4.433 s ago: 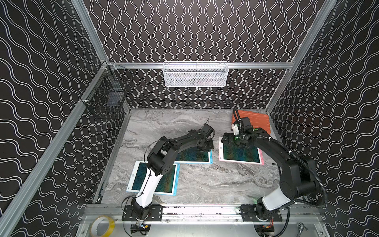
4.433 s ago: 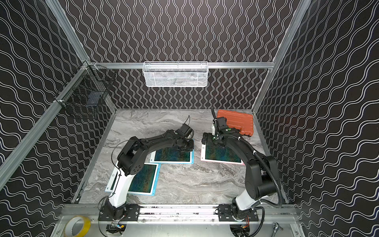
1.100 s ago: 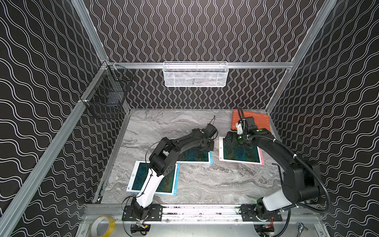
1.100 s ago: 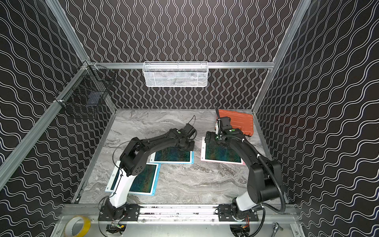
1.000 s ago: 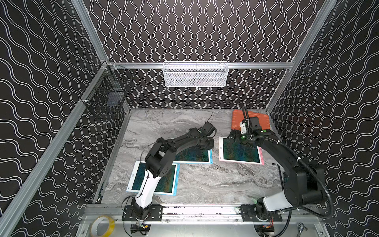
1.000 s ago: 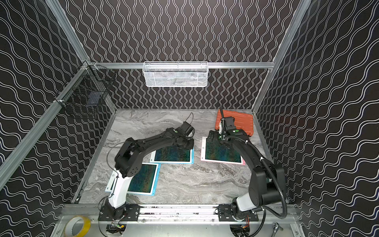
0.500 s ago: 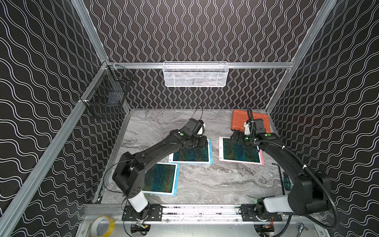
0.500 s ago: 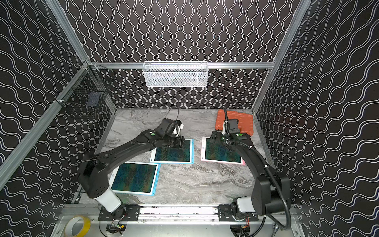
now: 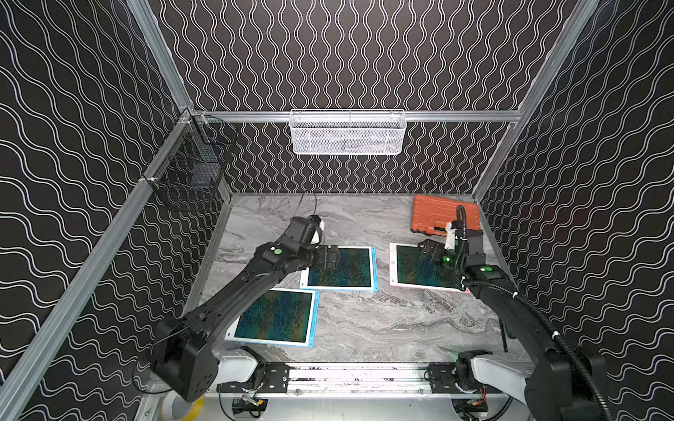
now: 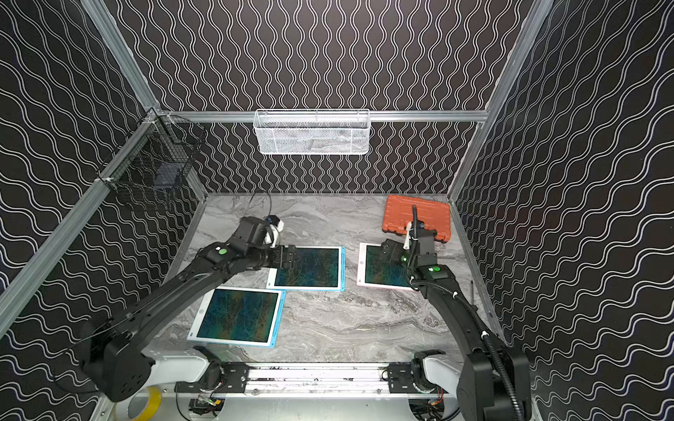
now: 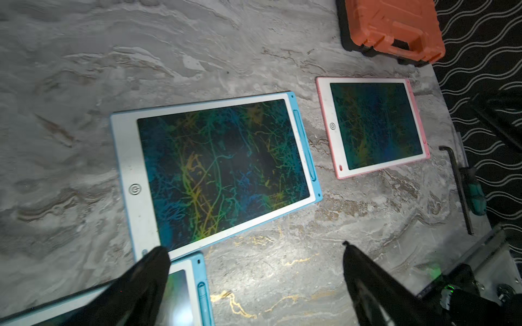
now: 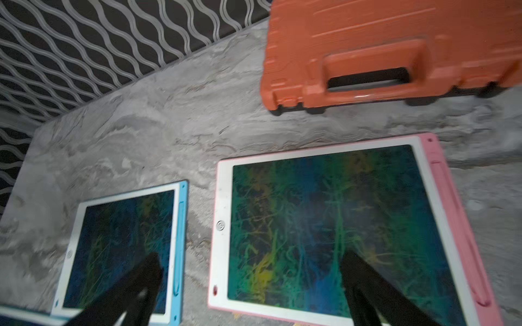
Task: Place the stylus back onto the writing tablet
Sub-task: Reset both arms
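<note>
Three writing tablets lie flat on the marble table. The middle blue tablet [image 9: 341, 269] has a blue stylus [image 11: 304, 142] lying in the slot along its right edge. My left gripper [image 9: 330, 257] hovers over that tablet's left part, open and empty, as its wrist view [image 11: 252, 248] confirms. The pink tablet [image 9: 423, 269] carries a pink stylus [image 12: 457, 225] in its edge slot. My right gripper [image 9: 428, 251] hangs open and empty above its far part. The front blue tablet [image 9: 275, 317] also holds a stylus [image 11: 204, 302].
An orange case [image 9: 443, 215] sits at the back right corner. A green-handled tool [image 11: 463, 192] lies along the right table edge. A white mesh basket [image 9: 348, 133] hangs on the back wall, a black wire basket [image 9: 189, 175] on the left wall.
My left gripper has opened and drawn back leftward from the middle blue tablet's right edge, leaving the stylus in its slot. The right gripper stays open, but has shifted rightward and up, turning a little.
</note>
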You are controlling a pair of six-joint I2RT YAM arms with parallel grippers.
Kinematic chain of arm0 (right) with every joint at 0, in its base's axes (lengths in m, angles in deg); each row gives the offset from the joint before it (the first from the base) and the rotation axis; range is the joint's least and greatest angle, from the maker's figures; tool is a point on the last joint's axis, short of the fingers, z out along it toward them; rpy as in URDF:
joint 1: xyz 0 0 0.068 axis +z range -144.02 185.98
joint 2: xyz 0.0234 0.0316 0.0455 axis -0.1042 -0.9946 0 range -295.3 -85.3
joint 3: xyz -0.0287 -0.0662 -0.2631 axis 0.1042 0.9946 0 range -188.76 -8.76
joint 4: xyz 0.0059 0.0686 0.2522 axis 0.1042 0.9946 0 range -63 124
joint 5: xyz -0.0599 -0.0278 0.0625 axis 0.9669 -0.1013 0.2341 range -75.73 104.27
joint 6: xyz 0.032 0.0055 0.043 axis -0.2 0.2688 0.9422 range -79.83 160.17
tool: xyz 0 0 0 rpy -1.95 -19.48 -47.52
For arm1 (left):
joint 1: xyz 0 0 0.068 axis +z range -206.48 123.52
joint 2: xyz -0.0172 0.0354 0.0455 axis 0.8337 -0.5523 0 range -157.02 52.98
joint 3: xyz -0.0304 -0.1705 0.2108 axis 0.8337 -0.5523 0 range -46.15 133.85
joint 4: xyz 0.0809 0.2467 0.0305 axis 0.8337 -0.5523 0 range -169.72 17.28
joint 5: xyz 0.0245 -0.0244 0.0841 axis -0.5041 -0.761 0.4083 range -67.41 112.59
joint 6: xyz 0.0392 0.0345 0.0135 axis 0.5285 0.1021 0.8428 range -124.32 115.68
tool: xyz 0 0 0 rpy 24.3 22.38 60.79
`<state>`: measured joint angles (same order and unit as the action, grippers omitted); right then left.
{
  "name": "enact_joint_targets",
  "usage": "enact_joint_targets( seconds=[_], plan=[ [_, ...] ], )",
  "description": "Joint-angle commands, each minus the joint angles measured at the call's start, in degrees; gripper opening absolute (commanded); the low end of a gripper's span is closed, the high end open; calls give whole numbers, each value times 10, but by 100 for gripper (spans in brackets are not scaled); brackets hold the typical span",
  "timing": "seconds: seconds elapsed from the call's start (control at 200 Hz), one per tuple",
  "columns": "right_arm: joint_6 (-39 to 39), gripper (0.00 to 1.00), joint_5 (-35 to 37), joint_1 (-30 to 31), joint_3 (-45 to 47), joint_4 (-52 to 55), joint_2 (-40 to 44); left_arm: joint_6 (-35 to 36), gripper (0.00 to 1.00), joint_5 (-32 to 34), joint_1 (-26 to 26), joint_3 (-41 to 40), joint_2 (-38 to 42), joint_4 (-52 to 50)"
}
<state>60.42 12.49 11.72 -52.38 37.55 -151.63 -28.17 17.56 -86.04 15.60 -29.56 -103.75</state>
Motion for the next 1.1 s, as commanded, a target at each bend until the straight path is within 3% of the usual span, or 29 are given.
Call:
enact_joint_targets(
  seconds=[0.0, 0.475, 0.721, 0.871, 1.096],
  plan=[
    [28, 100, -1, -37, -9, -36, -11, 14, 98, 12, 20, -26, 32, 4],
    [28, 100, 68, -49, 31, 7, 46, 32, 99, 18, 56, -75, 132, -36],
    [30, 100, 67, -50, 96, -69, 117, 31, 99, 28, 57, -78, 167, -58],
    [34, 100, 120, -51, 127, -88, 160, 34, 99, 41, 58, -78, 182, -69],
    [-30, 100, 114, -51, 172, -118, 193, 2, 99, 86, 60, -96, 209, -55]
  ],
)
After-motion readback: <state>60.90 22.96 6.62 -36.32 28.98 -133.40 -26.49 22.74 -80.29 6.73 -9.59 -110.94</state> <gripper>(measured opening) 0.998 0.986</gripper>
